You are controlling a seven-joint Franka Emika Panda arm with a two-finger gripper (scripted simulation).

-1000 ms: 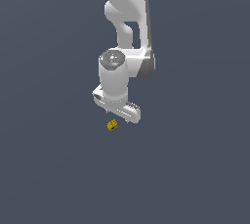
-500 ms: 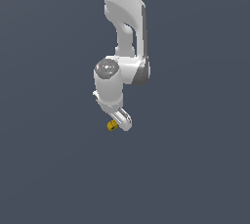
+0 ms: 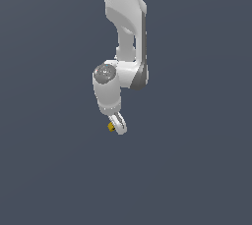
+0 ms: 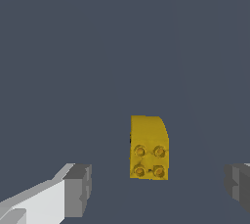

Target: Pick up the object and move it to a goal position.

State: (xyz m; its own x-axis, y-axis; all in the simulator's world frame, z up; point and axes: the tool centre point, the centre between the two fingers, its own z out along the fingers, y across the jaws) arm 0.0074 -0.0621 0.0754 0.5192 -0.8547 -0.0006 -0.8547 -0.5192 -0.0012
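The object is a tiny yellow-gold block with several studs on one face. In the exterior view it sits right at the tip of my white gripper, on the exterior view's left of the fingers. In the wrist view the block lies between my two grey fingertips, nearer the middle, with a gap on each side. The gripper is open and neither pad touches the block.
The ground is a plain dark grey-blue surface all around. The white arm rises straight up above the gripper. No goal marker shows.
The wrist has turned, so the fingers now show edge-on in the exterior view. The gripper has come down toward the block, which has stayed in place.
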